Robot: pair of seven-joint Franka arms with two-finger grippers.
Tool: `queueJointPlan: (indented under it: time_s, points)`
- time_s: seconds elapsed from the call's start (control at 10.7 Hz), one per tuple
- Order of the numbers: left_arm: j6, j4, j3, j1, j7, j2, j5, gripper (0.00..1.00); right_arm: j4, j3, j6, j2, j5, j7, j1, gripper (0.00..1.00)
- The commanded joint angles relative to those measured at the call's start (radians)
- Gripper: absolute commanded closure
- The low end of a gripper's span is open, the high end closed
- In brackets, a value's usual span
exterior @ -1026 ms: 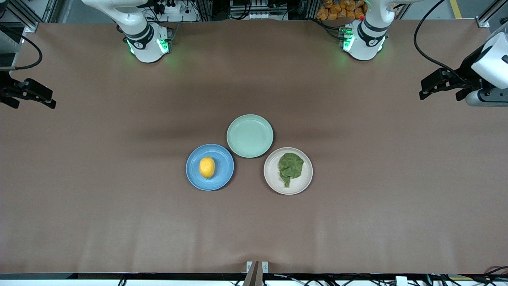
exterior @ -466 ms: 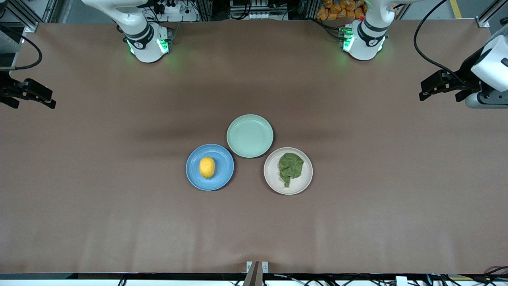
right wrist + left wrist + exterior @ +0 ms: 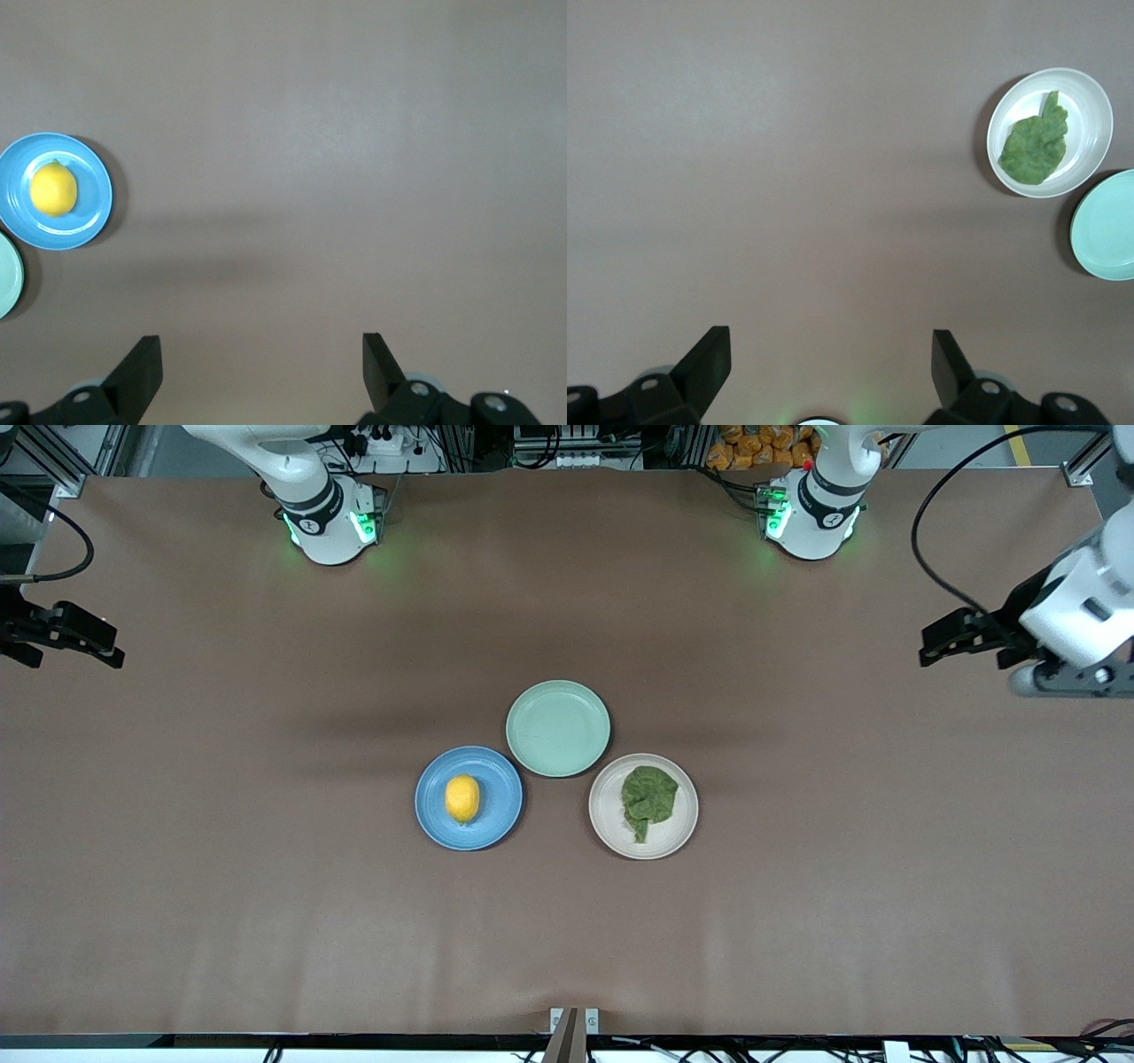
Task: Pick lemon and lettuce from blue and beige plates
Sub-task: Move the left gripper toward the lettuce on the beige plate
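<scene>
The lemon point(image 3: 462, 798) lies on the blue plate point(image 3: 427, 819). The lettuce point(image 3: 648, 797) lies on the beige plate point(image 3: 680, 831), beside the blue plate toward the left arm's end. My left gripper point(image 3: 950, 640) is open and empty, up over bare table at the left arm's end. My right gripper point(image 3: 113, 647) is open and empty, over the table's edge at the right arm's end. In the left wrist view the open gripper point(image 3: 830, 341) is well off from the lettuce point(image 3: 1034, 146) and beige plate point(image 3: 1091, 104). In the right wrist view the open gripper point(image 3: 261, 345) is well off from the lemon point(image 3: 53, 189) and blue plate point(image 3: 94, 211).
An empty pale mint-green plate point(image 3: 558, 728) sits just farther from the front camera than the other two plates, touching or nearly touching both; it also shows in the left wrist view point(image 3: 1107, 226). The brown table point(image 3: 797, 921) is bare around the plates.
My left gripper has moved down and a little toward the plates. The right arm, the plates, the lemon and the lettuce have not moved.
</scene>
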Motion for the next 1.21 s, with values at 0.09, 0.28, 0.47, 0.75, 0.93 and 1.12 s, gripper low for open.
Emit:
queueJointPlan:
  time_s: [0.09, 0.28, 0.47, 0.75, 0.93, 1.12]
  points:
    - [0.031, 0.017, -0.011, -0.065, 0.0, 0.105, -0.022, 0.0, -0.002, 0.003, 0.014, 0.0, 0.008, -0.002, 0.029, 0.0]
    - [0.082, 0.017, -0.011, -0.132, -0.09, 0.166, -0.022, 0.0, -0.002, 0.004, 0.02, 0.004, 0.011, -0.002, 0.035, 0.0]
    - [0.14, 0.017, -0.01, -0.203, -0.173, 0.225, -0.013, 0.0, -0.003, -0.002, 0.028, 0.026, 0.125, -0.011, 0.012, 0.0]
    - [0.255, 0.019, -0.008, -0.258, -0.272, 0.315, -0.012, 0.0, -0.003, -0.002, 0.044, 0.076, 0.131, -0.013, 0.006, 0.0]
    - [0.356, 0.02, -0.005, -0.3, -0.365, 0.378, -0.009, 0.0, -0.002, 0.0, 0.043, 0.135, 0.135, -0.011, 0.008, 0.0]
    - [0.41, 0.02, -0.005, -0.312, -0.421, 0.415, -0.009, 0.0, -0.003, -0.002, 0.04, 0.184, 0.135, -0.013, 0.005, 0.0]
